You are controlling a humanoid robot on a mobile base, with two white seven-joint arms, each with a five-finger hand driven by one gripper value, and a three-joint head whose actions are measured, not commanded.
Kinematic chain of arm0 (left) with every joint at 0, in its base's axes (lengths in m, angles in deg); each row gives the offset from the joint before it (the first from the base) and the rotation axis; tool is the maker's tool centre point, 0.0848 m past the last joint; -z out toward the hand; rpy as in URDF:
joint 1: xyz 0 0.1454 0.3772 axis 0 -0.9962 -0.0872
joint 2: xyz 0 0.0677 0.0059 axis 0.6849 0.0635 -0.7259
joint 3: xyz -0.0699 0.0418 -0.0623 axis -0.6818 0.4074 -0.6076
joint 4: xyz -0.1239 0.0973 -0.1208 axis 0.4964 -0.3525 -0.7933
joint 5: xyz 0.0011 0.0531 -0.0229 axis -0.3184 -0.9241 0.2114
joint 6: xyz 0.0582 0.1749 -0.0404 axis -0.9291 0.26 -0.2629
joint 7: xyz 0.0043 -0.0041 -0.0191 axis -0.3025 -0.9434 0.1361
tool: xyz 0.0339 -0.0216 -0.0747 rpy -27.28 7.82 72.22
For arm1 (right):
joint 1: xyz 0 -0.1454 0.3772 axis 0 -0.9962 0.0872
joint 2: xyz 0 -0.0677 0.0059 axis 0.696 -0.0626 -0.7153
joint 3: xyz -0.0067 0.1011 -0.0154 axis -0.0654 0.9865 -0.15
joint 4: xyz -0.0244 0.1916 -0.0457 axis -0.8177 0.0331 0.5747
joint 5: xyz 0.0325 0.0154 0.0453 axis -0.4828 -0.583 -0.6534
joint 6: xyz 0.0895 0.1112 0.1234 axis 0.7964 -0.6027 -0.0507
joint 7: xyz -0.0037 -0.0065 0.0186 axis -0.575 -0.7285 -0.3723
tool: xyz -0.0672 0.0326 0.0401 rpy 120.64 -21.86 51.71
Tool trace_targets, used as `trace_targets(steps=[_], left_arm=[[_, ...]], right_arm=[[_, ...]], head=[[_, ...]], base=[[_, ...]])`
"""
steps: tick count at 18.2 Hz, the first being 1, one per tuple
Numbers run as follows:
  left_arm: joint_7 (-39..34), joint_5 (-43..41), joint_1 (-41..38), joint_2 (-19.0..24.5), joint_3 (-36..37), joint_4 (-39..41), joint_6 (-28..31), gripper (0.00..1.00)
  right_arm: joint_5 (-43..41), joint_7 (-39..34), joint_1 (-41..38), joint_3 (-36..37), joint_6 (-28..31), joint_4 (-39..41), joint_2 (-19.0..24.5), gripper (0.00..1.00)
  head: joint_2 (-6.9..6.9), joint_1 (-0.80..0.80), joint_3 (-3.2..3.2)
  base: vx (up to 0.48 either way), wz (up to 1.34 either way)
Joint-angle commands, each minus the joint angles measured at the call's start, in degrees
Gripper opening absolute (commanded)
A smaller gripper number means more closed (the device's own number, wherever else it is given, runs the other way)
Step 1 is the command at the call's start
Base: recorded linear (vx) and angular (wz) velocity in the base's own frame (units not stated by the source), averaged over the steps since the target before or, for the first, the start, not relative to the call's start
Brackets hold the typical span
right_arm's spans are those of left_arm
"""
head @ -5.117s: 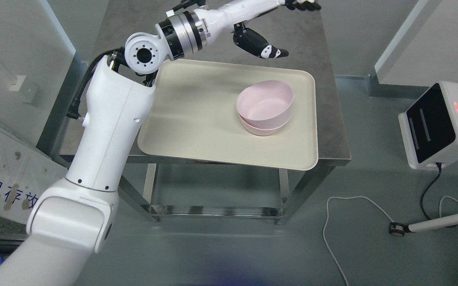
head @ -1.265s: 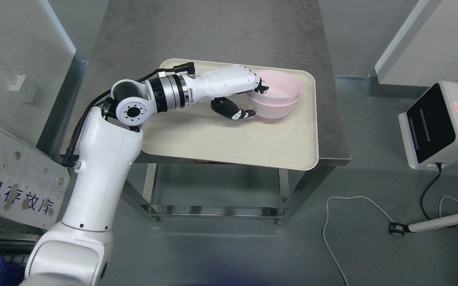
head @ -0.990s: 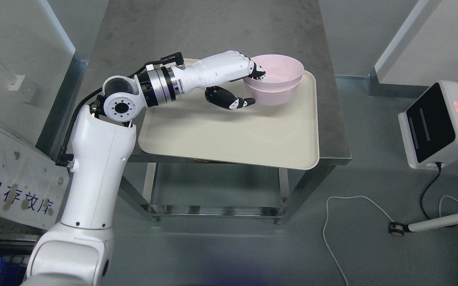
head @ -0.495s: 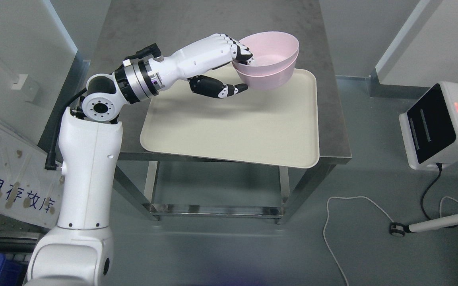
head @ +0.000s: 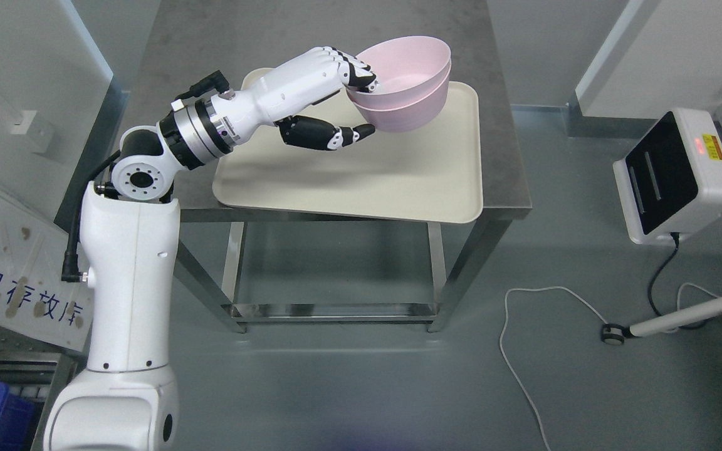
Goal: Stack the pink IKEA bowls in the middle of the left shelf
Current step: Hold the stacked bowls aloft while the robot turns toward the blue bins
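Two pink bowls, nested one inside the other, hang tilted in the air above the far part of a cream tray. My left hand is shut on their near rim, with the fingers hooked over the rim inside the top bowl and the black thumb under the lower bowl. The left arm comes in from the lower left. The right arm is out of view. Part of a shelf shows at the lower left in the head view.
The tray lies on a grey metal table with a lower rail. A white device with a black panel stands on the floor at the right, with cables. A white board with print leans at the left.
My left hand has closed on the stacked bowls and lifted them off the tray, up and to the left. The whole picture has also shifted left, so the camera has moved.
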Motion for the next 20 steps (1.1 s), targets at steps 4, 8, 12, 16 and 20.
trace_targets(steps=[4, 8, 12, 16, 20], left_arm=[[0.1, 1.5, -1.4, 0.8, -8.3, 1.1, -0.6, 0.03], [0.1, 1.5, -1.4, 0.8, -8.1, 1.1, -0.5, 0.03], [0.0, 1.3, -1.7, 0.8, -7.3, 0.9, -0.5, 0.03], [0.0, 1.3, -1.7, 0.8, -8.3, 0.5, -0.5, 0.03], [0.0, 1.3, -1.8, 0.8, -9.2, 0.5, -0.5, 0.03]], right_arm=[[0.4, 0.0, 0.0, 0.6, 0.0, 0.0, -1.0, 1.00], [0.4, 0.0, 0.0, 0.5, 0.0, 0.0, -1.0, 1.00], [0.4, 0.0, 0.0, 0.5, 0.0, 0.0, -1.0, 1.00], [0.4, 0.0, 0.0, 0.6, 0.0, 0.0, -1.0, 1.00], [0.4, 0.0, 0.0, 0.5, 0.0, 0.0, -1.0, 1.00]], head=[[0.00, 0.00, 0.00], [0.00, 0.00, 0.00], [0.00, 0.00, 0.00], [0.00, 0.00, 0.00], [0.00, 0.00, 0.00]], base=[[-0.226, -0.26], [-0.302, -0.06], [-0.345, 0.41], [-0.392, 0.21], [-0.361, -0.13]])
